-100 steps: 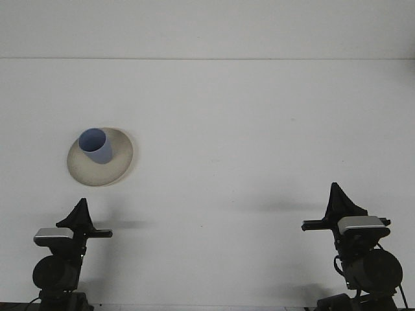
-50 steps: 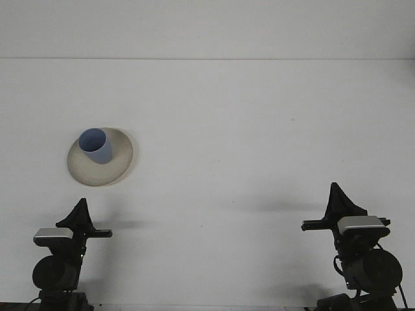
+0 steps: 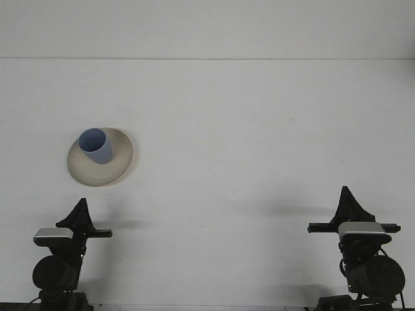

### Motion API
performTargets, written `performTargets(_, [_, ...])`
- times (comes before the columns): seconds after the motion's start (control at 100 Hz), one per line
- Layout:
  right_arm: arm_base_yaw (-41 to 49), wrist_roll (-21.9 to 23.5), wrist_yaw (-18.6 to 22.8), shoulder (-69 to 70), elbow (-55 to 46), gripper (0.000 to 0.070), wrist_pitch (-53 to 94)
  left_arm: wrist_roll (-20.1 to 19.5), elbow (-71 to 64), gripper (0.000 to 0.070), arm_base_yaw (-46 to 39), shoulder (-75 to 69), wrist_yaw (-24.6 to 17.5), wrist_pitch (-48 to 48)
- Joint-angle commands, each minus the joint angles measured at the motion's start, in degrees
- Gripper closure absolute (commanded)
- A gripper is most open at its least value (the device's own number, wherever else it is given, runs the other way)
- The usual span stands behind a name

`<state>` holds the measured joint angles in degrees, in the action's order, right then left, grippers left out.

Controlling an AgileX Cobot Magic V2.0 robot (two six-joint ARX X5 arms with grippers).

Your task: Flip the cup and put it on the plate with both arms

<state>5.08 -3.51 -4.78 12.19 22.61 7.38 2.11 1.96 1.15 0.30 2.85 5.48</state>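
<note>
While upright, cup (image 3: 96,145) on plate (image 3: 120,157)

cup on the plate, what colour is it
The cup is light blue, standing on a cream plate. The front view shows it best.

The tabletop (image 3: 246,129) lies open across its middle, right side and far edge. The only obstacle is the cup (image 3: 96,146) standing mouth-up on the plate (image 3: 117,162) (left side, well apart from both arms).
</note>
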Motion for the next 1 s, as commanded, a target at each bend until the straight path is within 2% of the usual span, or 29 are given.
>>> performTargets(0.0, [-1.7,-7.9,2.7,-1.9,-3.0,0.07,0.0,0.1,-1.2,0.0687,0.0,0.0,0.1,0.6])
performTargets(0.25, [-6.7,-13.4,4.6,-10.8,-16.2,0.07,-0.4,0.1,-1.2,0.0687,0.0,0.0,0.1,0.6])
performTargets(0.42, [-7.1,-13.9,4.7,-12.1,-21.9,0.07,-3.4,0.1,-1.2,0.0687,0.0,0.0,0.1,0.6])
performTargets(0.99, [-7.2,-14.5,4.8,-12.1,-21.9,0.07,-5.9,0.1,-1.2,0.0687,0.0,0.0,0.1,0.6])
